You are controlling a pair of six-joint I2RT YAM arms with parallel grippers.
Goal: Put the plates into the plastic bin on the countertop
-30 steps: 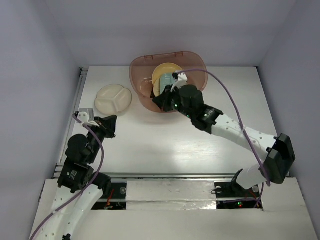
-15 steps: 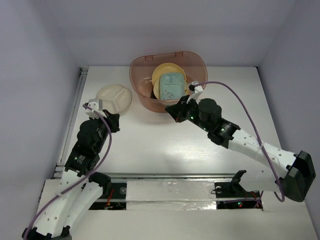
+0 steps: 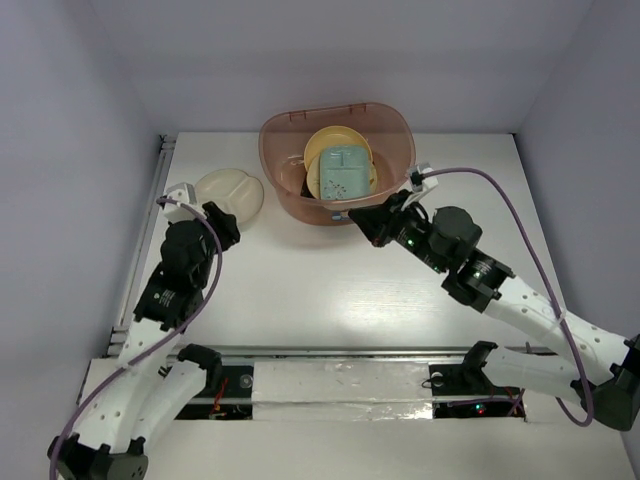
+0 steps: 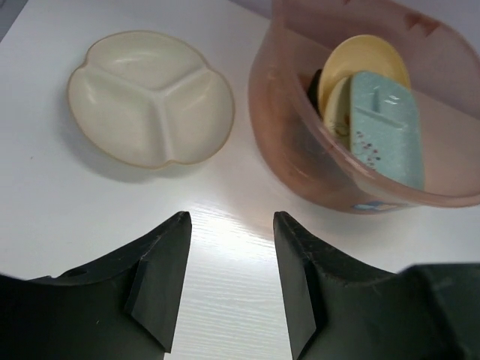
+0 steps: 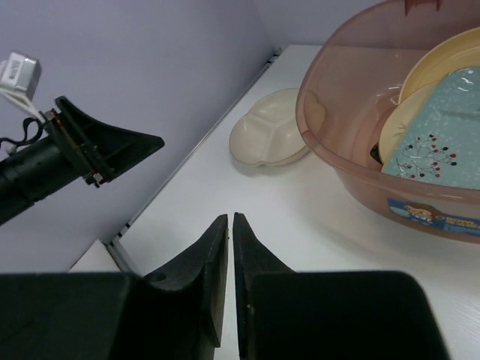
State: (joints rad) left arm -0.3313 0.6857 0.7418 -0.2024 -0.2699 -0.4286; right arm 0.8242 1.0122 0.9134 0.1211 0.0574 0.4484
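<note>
The cream divided plate (image 3: 232,194) lies on the white countertop (image 3: 300,290), left of the pinkish plastic bin (image 3: 290,200). It also shows in the left wrist view (image 4: 150,97) and the right wrist view (image 5: 274,139). In the bin, the mint-green plate (image 3: 341,172) leans on the pale yellow round plate (image 3: 335,140), with a dark plate (image 3: 291,176) beside them. My left gripper (image 3: 222,226) is open and empty, just short of the divided plate (image 4: 231,221). My right gripper (image 3: 360,219) is shut and empty, just outside the bin's near wall (image 5: 230,219).
A metal rail (image 3: 150,220) runs along the countertop's left edge, close to my left arm. Purple-grey walls stand at the left, back and right. The bin carries a small blue label (image 5: 431,214) on its near side.
My right gripper has backed out of the bin toward the near right, leaving the mint-green plate inside. My left gripper has moved forward toward the cream divided plate.
</note>
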